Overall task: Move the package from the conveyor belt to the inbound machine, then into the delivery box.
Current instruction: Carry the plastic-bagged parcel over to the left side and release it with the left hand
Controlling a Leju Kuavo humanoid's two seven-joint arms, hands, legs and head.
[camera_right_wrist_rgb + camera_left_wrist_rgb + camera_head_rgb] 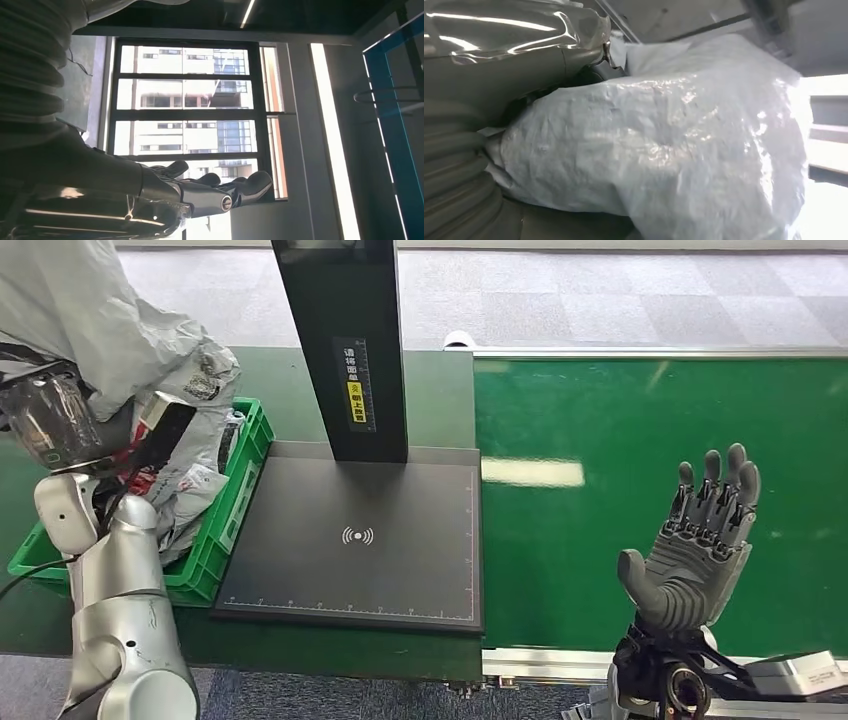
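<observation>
Head view, with the black inbound machine (360,540) as landmark: a flat scanning plate marked with a white wireless symbol, from whose far edge a black upright column (345,345) rises, bearing a small yellow label. To the right of the machine lies the green conveyor belt (660,490), bordered by a silver rail along its far edge. To the left of the machine, just beside its plate, stands the green delivery box (235,490), a plastic crate already holding crumpled grey mail bags (195,460).

The package (70,310), a grey-white plastic mail bag, is raised above the delivery box, left of the machine's column. The left hand (45,420) is at the package's lower end; its fingers are hidden by the bag. In the left wrist view the package (664,150) lies directly against the hand's ribbed cover (454,165), so the left hand grasps the package, though the exact grip cannot be told.

The right hand (700,540) is held over the conveyor belt, well apart from the machine on its right side, palm upright, fingers extended and spread, holding nothing. In the right wrist view the right hand (200,190) shows its fingers straight against a window (185,115).
</observation>
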